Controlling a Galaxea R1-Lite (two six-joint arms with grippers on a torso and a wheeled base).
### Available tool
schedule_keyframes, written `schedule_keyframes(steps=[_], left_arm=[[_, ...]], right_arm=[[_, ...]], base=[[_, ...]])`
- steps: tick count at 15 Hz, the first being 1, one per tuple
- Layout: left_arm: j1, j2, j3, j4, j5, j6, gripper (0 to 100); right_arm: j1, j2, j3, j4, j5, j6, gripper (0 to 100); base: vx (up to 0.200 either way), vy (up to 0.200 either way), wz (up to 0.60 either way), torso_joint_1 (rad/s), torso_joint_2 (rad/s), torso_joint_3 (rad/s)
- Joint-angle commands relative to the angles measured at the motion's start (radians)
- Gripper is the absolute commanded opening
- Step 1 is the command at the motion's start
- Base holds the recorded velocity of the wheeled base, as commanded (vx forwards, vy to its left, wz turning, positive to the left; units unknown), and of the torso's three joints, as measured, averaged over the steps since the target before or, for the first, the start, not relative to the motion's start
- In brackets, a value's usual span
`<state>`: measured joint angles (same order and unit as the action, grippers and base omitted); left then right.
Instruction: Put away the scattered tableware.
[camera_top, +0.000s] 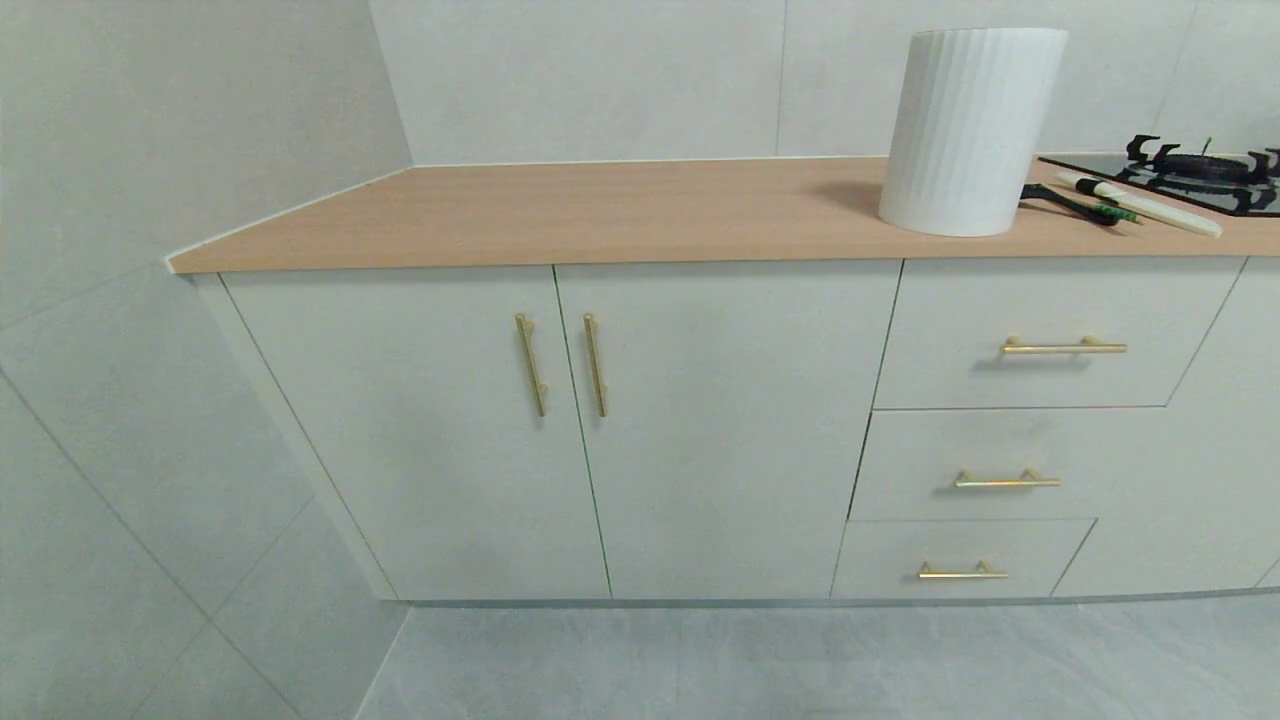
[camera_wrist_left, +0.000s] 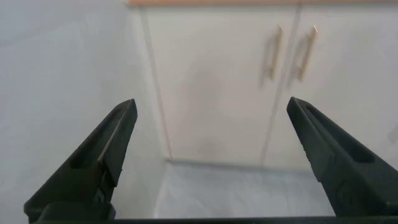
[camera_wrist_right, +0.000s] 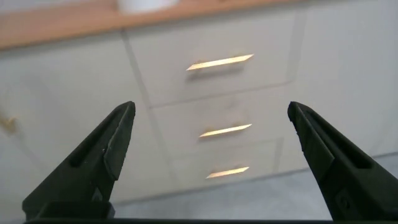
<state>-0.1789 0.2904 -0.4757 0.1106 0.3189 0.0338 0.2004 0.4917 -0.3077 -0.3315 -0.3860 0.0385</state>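
A tall white ribbed holder (camera_top: 968, 130) stands on the wooden counter (camera_top: 600, 210) toward its right end. Just right of it lie scattered utensils: a black-handled one (camera_top: 1068, 203), a thin green one (camera_top: 1115, 212) and a long cream one (camera_top: 1140, 204). My left gripper (camera_wrist_left: 211, 109) is open, held low in front of the double cabinet doors (camera_wrist_left: 273, 81). My right gripper (camera_wrist_right: 211, 112) is open too, facing the stack of three drawers (camera_wrist_right: 221, 118). Neither holds anything.
A black gas hob (camera_top: 1200, 170) sits at the counter's far right. Below the counter are two doors with gold handles (camera_top: 560, 365) and three drawers with gold handles (camera_top: 1062, 347). Tiled walls close the left side; grey floor (camera_top: 800, 660) lies in front.
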Motion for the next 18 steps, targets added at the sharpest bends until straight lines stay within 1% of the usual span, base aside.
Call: schedule_keyframes(steps=[1,2,3,4,5,6,8,9,10,11,12,13,14,15,16,17,18], left_arm=[[0.052,-0.155,0.032,0.000,-0.001,0.023,100],[0.065,-0.192,0.046,0.000,-0.001,0.038,100],[0.082,-0.194,0.060,-0.008,0.002,0.038,100],[0.095,-0.195,0.062,-0.011,0.000,0.038,100],[0.130,-0.217,0.082,-0.011,-0.004,0.040,100],[0.150,-0.241,0.100,-0.006,-0.014,0.041,100],[0.171,-0.289,0.166,-0.006,-0.080,0.047,100],[0.173,-0.290,0.229,-0.014,-0.097,0.046,100],[0.173,-0.290,0.286,-0.032,-0.101,0.044,100],[0.173,-0.290,0.324,-0.049,-0.103,0.046,100],[0.173,-0.290,0.376,-0.080,-0.121,0.046,100],[0.173,-0.290,0.476,-0.157,-0.187,0.049,100],[0.173,-0.290,0.476,-0.160,-0.222,0.031,100],[0.173,-0.290,0.476,-0.141,-0.273,-0.003,100],[0.173,-0.289,0.476,-0.103,-0.322,0.000,100],[0.173,-0.289,0.474,-0.103,-0.336,-0.003,100],[0.173,-0.289,0.474,-0.109,-0.342,-0.020,100]], right_arm=[[-0.076,-0.374,0.047,0.144,0.001,-0.123,100],[-0.104,-0.394,0.053,0.158,0.009,-0.134,100],[-0.148,-0.407,0.055,0.155,0.018,-0.135,100],[-0.165,-0.424,0.055,0.158,0.033,-0.137,100],[-0.197,-0.492,0.062,0.200,0.114,-0.141,100],[-0.200,-0.492,0.081,0.216,0.122,-0.137,100],[-0.200,-0.492,0.140,0.215,0.128,-0.120,100],[-0.200,-0.492,0.211,0.215,0.162,-0.120,100],[-0.200,-0.492,0.275,0.212,0.213,-0.117,100],[-0.200,-0.492,0.308,0.209,0.236,-0.115,100],[-0.200,-0.492,0.308,0.244,0.257,-0.108,100],[-0.200,-0.492,0.308,0.278,0.288,-0.078,100],[-0.200,-0.492,0.308,0.279,0.311,-0.074,100],[-0.200,-0.492,0.308,0.281,0.349,-0.066,100],[-0.200,-0.490,0.308,0.333,0.371,-0.066,100],[-0.200,-0.490,0.303,0.350,0.372,-0.065,100],[-0.200,-0.490,0.308,0.328,0.375,-0.062,100]], base=[[0.000,0.000,0.00,0.000,0.00,0.000],[0.000,0.000,0.00,0.000,0.00,0.000],[0.000,0.000,0.00,0.000,0.00,0.000],[0.000,0.000,0.00,0.000,0.00,0.000],[0.000,0.000,0.00,0.000,0.00,0.000],[0.000,0.000,0.00,0.000,0.00,0.000],[0.000,0.000,0.00,0.000,0.00,0.000],[0.000,0.000,0.00,0.000,0.00,0.000],[0.000,0.000,0.00,0.000,0.00,0.000],[0.000,0.000,0.00,0.000,0.00,0.000],[0.000,0.000,0.00,0.000,0.00,0.000],[0.000,0.000,0.00,0.000,0.00,0.000],[0.000,0.000,0.00,0.000,0.00,0.000],[0.000,0.000,0.00,0.000,0.00,0.000],[0.000,0.000,0.00,0.000,0.00,0.000],[0.000,0.000,0.00,0.000,0.00,0.000],[0.000,0.000,0.00,0.000,0.00,0.000]])
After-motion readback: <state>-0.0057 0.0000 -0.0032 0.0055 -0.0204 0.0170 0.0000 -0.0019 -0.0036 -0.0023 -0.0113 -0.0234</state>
